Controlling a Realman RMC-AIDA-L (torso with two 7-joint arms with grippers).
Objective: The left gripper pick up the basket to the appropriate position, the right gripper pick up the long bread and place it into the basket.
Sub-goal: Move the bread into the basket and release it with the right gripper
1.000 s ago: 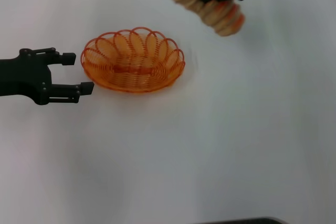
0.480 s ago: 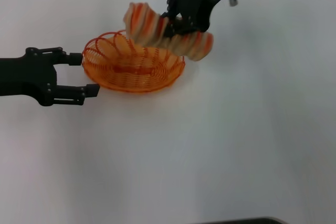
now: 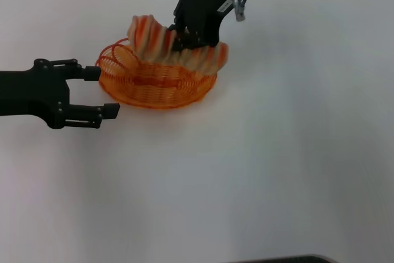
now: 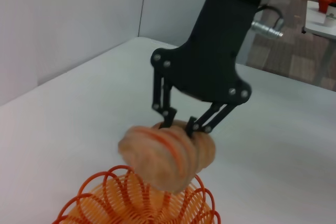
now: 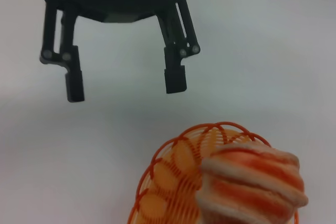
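Observation:
The orange wire basket [image 3: 154, 90] rests on the white table. My right gripper [image 3: 188, 38] is shut on the long striped bread [image 3: 206, 58] and holds it level just above the basket, its ends over the rim. My left gripper [image 3: 104, 92] is open and empty at the basket's left end, with one finger close to the rim; I cannot tell if it touches. The left wrist view shows the right gripper [image 4: 181, 124] holding the bread [image 4: 165, 156] over the basket [image 4: 131, 198]. The right wrist view shows the bread [image 5: 252, 184], the basket [image 5: 168, 177] and the open left gripper [image 5: 125, 86] beyond.
The white table [image 3: 277, 164] spreads around the basket. A dark edge [image 3: 277, 259] shows at the bottom of the head view. The left wrist view shows white walls and, in the distance, another table with an orange object [image 4: 326, 3].
My right gripper has carried the bread left and down, to just above the basket. My left gripper has crept slightly right, staying open. The basket has not moved.

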